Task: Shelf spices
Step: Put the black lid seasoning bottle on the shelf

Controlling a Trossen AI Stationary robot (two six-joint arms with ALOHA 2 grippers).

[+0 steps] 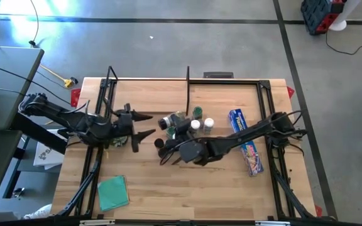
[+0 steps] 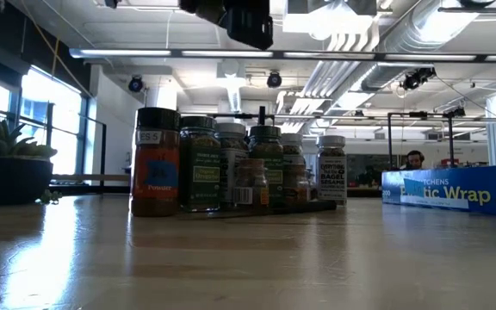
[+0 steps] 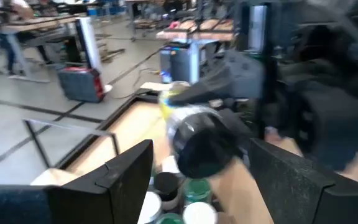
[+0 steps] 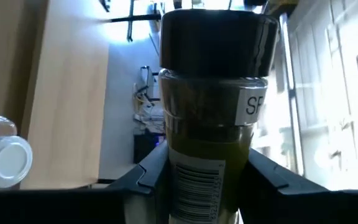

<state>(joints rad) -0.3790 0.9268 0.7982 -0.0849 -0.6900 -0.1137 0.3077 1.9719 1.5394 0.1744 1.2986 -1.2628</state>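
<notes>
Spices [image 1: 197,119] stand clustered near the middle of the counter [image 1: 168,194], their caps white, green or black. Left of them, the left claw [image 1: 144,125] hovers with its fingers [image 3: 114,177] spread wide and nothing between them. Just beside the cluster, the right claw [image 1: 165,150] is closed around a black-capped jar [image 4: 213,93] of greenish contents, held off the counter. Farther right, a blue wrap box [image 1: 245,141] lies flat. A green cloth [image 1: 113,191] lies near the counter's front left.

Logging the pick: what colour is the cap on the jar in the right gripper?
Black cap; right wrist view shows it best.
</notes>
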